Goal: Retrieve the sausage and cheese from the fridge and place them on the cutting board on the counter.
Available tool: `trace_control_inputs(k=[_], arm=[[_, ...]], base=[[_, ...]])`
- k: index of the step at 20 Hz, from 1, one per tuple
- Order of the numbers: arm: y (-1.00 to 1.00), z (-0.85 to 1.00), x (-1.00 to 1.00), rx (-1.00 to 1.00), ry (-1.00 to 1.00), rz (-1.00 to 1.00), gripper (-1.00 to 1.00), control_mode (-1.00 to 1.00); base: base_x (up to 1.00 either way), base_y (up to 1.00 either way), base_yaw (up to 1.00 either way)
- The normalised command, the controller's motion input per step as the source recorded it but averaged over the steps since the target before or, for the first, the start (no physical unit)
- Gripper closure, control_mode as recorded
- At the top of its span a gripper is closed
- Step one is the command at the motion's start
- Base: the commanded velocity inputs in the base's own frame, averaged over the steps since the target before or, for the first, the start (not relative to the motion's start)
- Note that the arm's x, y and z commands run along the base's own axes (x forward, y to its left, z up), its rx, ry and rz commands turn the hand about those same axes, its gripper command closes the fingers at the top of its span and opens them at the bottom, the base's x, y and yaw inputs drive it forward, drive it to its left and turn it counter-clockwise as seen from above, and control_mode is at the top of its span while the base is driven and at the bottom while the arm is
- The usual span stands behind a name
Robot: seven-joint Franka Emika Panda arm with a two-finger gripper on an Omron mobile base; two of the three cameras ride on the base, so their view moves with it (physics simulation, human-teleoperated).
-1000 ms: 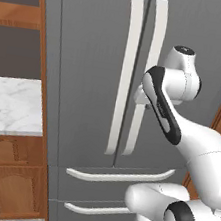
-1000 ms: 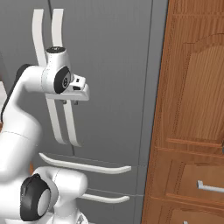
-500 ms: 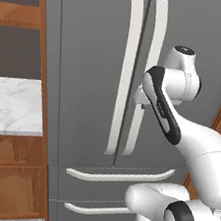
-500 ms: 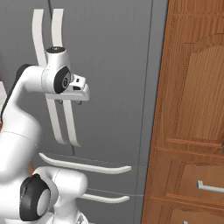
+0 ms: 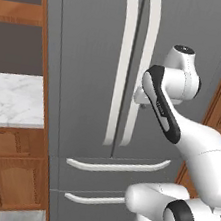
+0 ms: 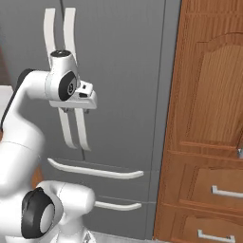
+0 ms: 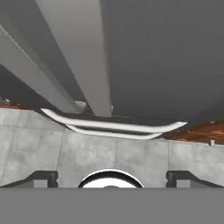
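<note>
From the left base view the fridge (image 5: 87,78) stands shut, both upper doors closed and their two long pale handles (image 5: 121,68) running side by side down the middle; the arm's wrist and hand cross the middle stretch of the right-hand handle, and the gripper itself is tucked behind the wrist, so its fingers are hard to make out here. The marble counter (image 5: 8,99) is cut off at the left edge; the sausage, cheese and cutting board cannot be made out, and what lies inside the fridge is hidden by the doors. Two lower drawers with curved horizontal handles (image 5: 119,165) sit partly behind the robot's base.

From the right base view the gripper (image 6: 76,111) hangs just in front of the door handles, pointing down, its short fingers (image 6: 87,111) standing apart with nothing between them; whether they touch the handle I cannot tell. To the right a tall wooden cabinet (image 6: 209,118) rises close against the fridge's side, leaving little room that way; its top and right side are cut off.

In the hand view the two dark fingertips (image 7: 41,178) sit far apart at the bottom corners, jaws wide and empty; the pale handles loom large and blurred above, their ends cut off at the top; the drawer handles and grey floor tiles (image 7: 131,157) lie beyond.
</note>
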Motion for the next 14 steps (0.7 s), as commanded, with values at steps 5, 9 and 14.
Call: trace_control_inputs(k=[5, 9, 14], arm=[[0.00, 0.00, 0.00, 0.00, 0.00, 0.00, -1.00, 1.00], [0.00, 0.00, 0.00, 0.00, 0.00, 0.00, -1.00, 1.00], [0.00, 0.00, 0.00, 0.00, 0.00, 0.00, -1.00, 1.00]], base=[[-0.56, 0.00, -0.03], [-0.58, 0.00, -0.03], [-0.51, 0.00, -0.02]])
